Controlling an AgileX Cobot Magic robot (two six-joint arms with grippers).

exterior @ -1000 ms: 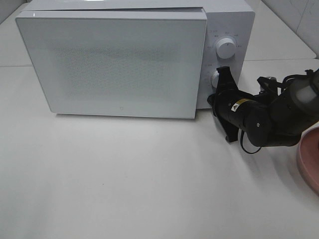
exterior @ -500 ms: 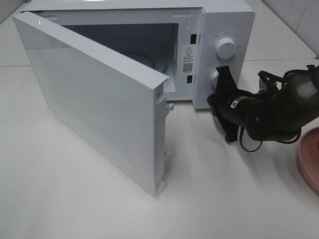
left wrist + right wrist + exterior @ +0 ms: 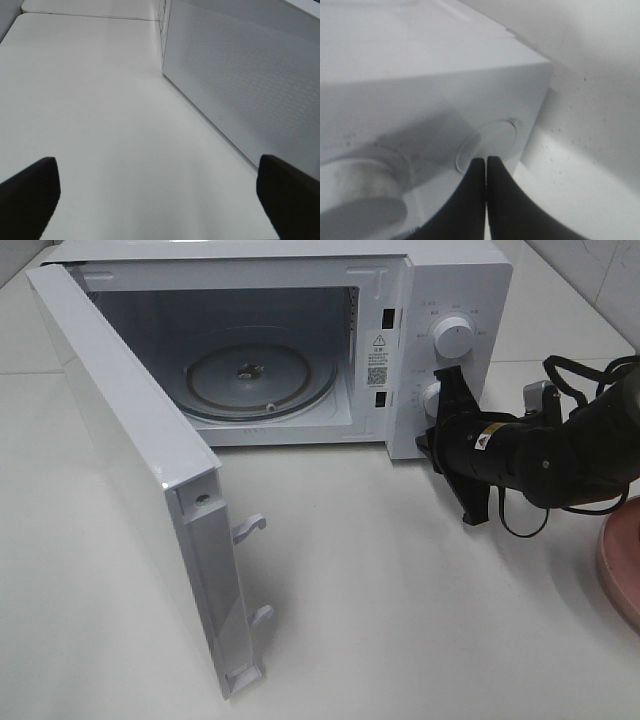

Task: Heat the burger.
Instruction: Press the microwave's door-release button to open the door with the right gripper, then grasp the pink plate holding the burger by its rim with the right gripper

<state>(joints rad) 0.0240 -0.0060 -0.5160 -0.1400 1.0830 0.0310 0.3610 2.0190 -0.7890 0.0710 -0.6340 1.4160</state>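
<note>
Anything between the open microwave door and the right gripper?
Nothing: in the exterior high view, only bare white table lies between the door and the right gripper.

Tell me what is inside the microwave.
Only a round glass turntable lies inside the microwave, with no food on it. The open door hides the cavity's left edge.

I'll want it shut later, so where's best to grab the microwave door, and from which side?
Probably the door's top edge near its free end, pinched from above: the door stands open as a thin upright slab, hinged at the microwave's left, with no handle showing.
</note>
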